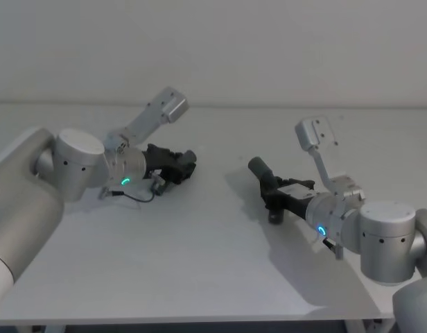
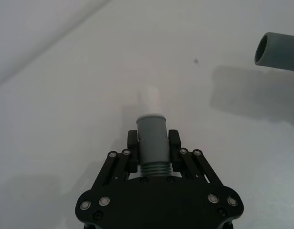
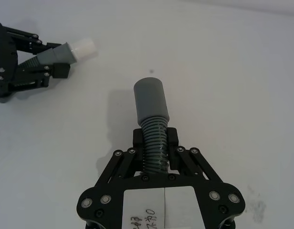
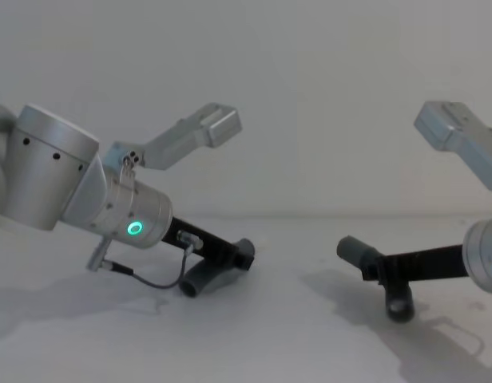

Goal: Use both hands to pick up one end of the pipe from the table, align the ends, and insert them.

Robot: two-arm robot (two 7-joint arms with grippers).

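Two pipe pieces, one per gripper. Left gripper (image 1: pixel 180 166) sits at 9 o'clock on the surface (image 1: pixel 199 250). Its fingers (image 2: pixel 132 143) are drawn in narrow on the left piece (image 2: pixel 152 138) just above its threaded end, and the white spigot (image 2: pixel 149 98) sticks out ahead toward 3 o'clock.

Right gripper (image 1: pixel 274 193) sits at 3 o'clock, fingers (image 3: pixel 137 139) clamped on the ribbed section of the right piece (image 3: pixel 155 133). The smooth grey collar (image 3: pixel 149 98) points toward 10 o'clock.

Spigot and collar roughly face each other — well apart, bare surface between. Both pieces are low over the surface — cannot tell whether either touches it.
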